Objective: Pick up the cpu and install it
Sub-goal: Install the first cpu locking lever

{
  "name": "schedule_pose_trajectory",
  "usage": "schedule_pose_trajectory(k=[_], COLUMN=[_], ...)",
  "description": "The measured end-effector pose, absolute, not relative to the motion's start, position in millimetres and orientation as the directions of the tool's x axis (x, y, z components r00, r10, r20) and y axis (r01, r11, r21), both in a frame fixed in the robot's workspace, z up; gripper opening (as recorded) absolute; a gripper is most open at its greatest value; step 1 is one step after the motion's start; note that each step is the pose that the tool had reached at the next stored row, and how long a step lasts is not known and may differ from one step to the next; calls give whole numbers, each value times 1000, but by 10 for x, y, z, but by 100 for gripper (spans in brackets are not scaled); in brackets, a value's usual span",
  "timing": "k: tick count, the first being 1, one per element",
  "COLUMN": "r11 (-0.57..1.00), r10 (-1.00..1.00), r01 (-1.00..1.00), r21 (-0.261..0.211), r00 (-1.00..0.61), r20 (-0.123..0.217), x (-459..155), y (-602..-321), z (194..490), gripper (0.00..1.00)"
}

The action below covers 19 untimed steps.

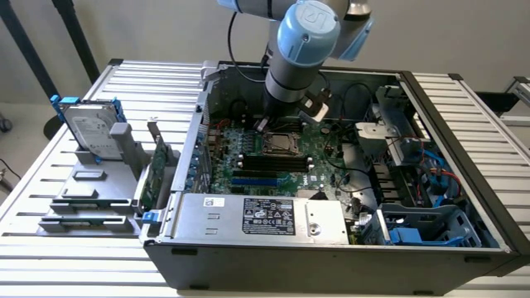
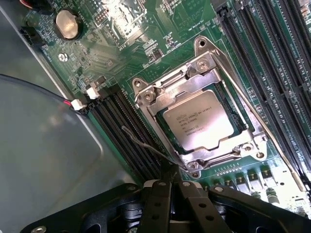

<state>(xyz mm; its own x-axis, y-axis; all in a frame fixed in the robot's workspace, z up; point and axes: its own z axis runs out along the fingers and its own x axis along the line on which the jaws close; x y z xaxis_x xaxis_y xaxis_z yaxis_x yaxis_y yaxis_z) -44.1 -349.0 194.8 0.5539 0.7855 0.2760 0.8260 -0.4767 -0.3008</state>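
Your cpu (image 2: 198, 119) sits flat inside the metal socket frame (image 2: 204, 82) on the green motherboard (image 2: 146, 29), silver top facing up with printed text on it. In the exterior view the same chip (image 1: 282, 142) lies near the middle of the open computer case (image 1: 331, 248), just under the arm. Long black memory slots (image 2: 272, 58) run along both sides of the socket, and a round coin battery (image 2: 67, 24) sits well apart from it on the board.

Your gripper (image 2: 174, 187) hangs just beside the socket, apart from the chip. Its two black fingers (image 2: 158, 204) are drawn together at the tips with nothing between them. A thin wire lever (image 2: 146, 145) of the socket runs up to the fingertips.

Looking outward, the case lies on its side with the cover off, a grey power supply box (image 1: 257, 217) with a label along its near edge and blue plastic parts (image 1: 414, 236) in the near right corner. To the exterior view's left, a grey rack (image 1: 91, 186) holds a silver hard drive (image 1: 87, 130) with blue rails, and a green circuit card (image 1: 153, 174) stands upright beside the case. Everything rests on a table of pale ribbed metal slats (image 1: 41, 248). Behind it you have a plain light wall (image 1: 166, 31) and dark poles (image 1: 74, 31) at the far left.
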Motion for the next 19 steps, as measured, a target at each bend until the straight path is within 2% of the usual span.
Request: schedule_pose_trajectory(k=[19], r11=[-477], r10=[785], r01=[826], r21=[-301], r00=[554], r20=[276], x=[-401], y=[-3477], z=[1927], gripper=[11])
